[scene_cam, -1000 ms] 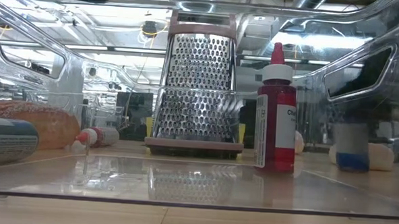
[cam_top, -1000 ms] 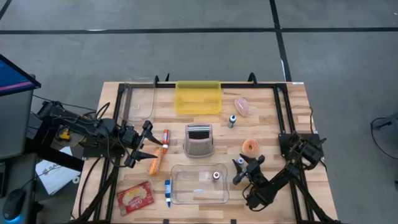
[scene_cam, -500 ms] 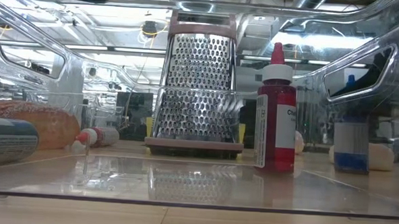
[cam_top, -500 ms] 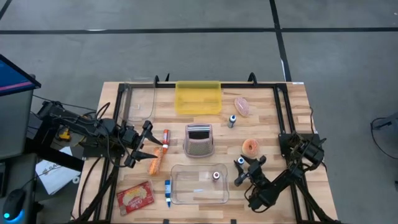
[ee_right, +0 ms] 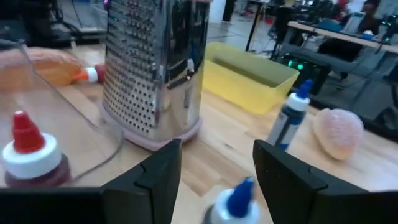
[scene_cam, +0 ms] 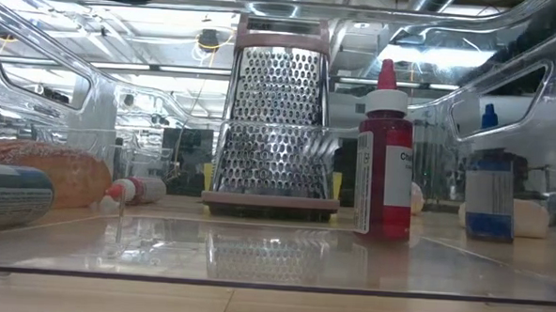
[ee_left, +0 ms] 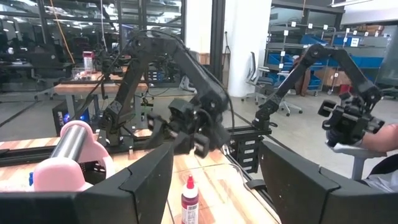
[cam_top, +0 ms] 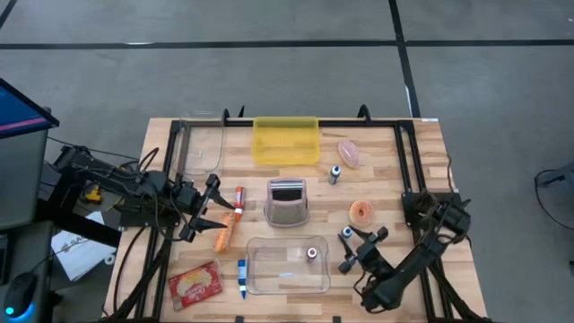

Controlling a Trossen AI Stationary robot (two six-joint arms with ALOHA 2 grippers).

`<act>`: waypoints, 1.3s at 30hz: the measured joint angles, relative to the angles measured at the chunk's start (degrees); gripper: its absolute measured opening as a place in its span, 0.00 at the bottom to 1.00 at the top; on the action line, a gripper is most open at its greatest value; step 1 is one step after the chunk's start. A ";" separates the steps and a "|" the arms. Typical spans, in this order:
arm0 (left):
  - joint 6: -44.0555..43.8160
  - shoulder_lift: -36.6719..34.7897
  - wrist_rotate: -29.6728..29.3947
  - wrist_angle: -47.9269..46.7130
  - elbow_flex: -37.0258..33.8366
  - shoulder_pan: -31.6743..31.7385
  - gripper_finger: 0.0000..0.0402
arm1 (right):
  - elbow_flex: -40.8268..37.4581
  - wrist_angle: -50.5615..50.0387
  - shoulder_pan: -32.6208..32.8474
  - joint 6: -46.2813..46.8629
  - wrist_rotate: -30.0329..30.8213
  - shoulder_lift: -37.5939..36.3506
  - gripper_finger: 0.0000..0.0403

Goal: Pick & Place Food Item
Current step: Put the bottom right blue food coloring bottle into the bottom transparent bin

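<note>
Wood, pale and laid in butcher-block strips, makes the table (cam_top: 404, 179). Clock directions are read from above, with the grater at the centre and twelve at the far edge.

One steel box grater (cam_top: 287, 202), perforated and tapering from a pink base, stands upright. At twelve lies one yellow plastic bin (cam_top: 286, 141). There are two clear plastic tubs: the empty tub (cam_top: 202, 144) at ten and the near tub (cam_top: 269, 274) at six, with one red bottle (cam_top: 311, 254), white-capped, upright inside it.

There are two small bottles with blue caps: the far blue-capped bottle (cam_top: 334, 173) at two, and the near blue-capped bottle (scene_cam: 491, 195) at four, standing on the wood.

There are three foods: a pink lumpy piece (cam_top: 349, 153) at one, a ring doughnut (cam_top: 361, 212) at three, and a crusty baguette (cam_top: 225, 231) at eight. A red tube (cam_top: 239, 199) lies just beside the baguette at nine; one blue-and-white tube (cam_top: 242, 278) and one red snack packet (cam_top: 195, 284) lie at seven.

The right gripper (cam_top: 348, 249) hangs at four, just outside the near tub and close to the doughnut; its fingers stand parted, released. The near bottle's cap shows between them, and I see no contact. The left gripper (cam_top: 208, 208) waits at nine, next to the baguette, jaws wide and grasping nothing.
</note>
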 joint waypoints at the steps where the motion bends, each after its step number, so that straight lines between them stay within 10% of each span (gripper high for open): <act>1: 0.00 -0.01 0.01 0.00 0.00 -0.01 0.58 | 0.85 -0.37 0.13 -0.80 -0.38 -1.60 0.47; 13: 0.59 0.00 -0.01 0.55 0.02 0.01 0.58 | 14.12 2.54 0.16 -35.74 -5.97 -28.60 0.47; 23: 2.47 -0.02 -0.01 1.68 0.02 0.01 0.58 | 24.80 24.72 -18.77 -89.38 -35.35 -45.61 0.47; 31: 3.69 -0.01 -0.01 1.67 0.02 0.01 0.58 | 25.33 16.17 -36.32 -95.02 -61.13 -40.14 0.47; 39: 4.23 -0.02 -1.47 1.66 0.02 0.01 0.58 | 31.86 6.82 -34.47 -98.28 -65.21 -26.19 0.47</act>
